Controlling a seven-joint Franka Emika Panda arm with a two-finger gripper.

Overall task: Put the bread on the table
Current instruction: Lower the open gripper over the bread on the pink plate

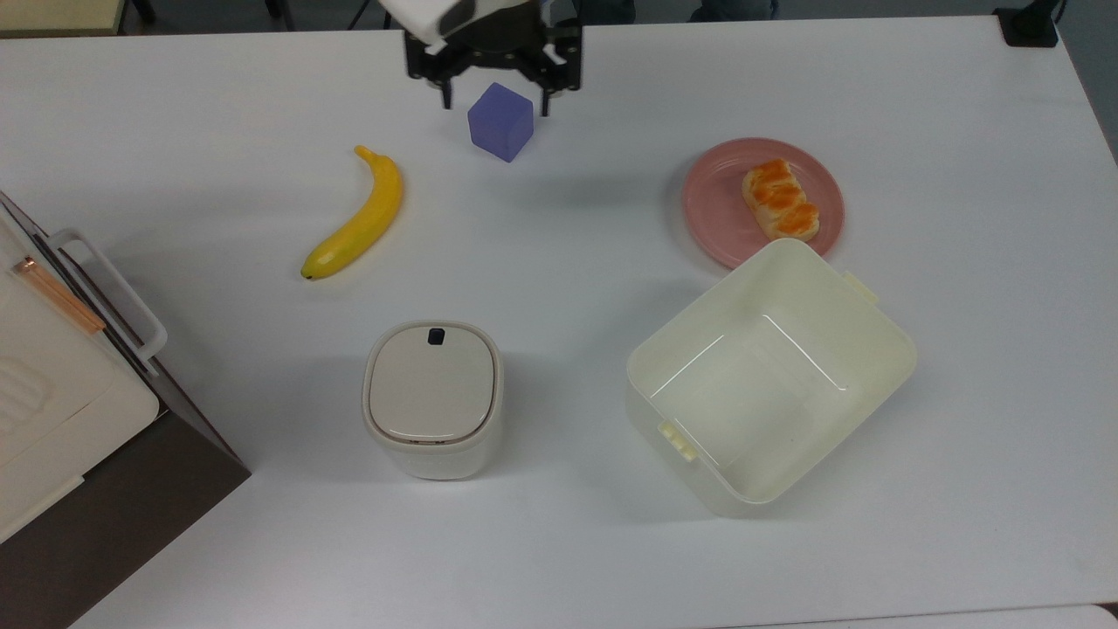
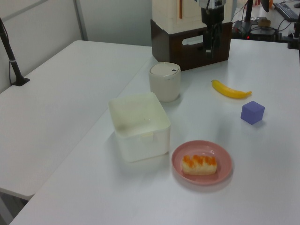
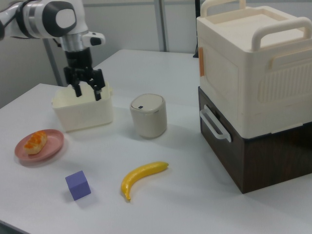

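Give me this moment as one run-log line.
hand: open, empty, raised above the purple cube | glazed tan bread bun: on round pink plate | white tabletop: no bread yet | stage: approach, no grasp

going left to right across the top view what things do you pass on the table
stacked boxes → banana → lidded white bin → purple cube, with the open pincer above it → pink plate carrying the bread. I left out the open cream tub, which overlaps the plate's span.

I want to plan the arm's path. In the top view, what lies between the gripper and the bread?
In the top view, only bare table separates the gripper from the bread on the pink plate.
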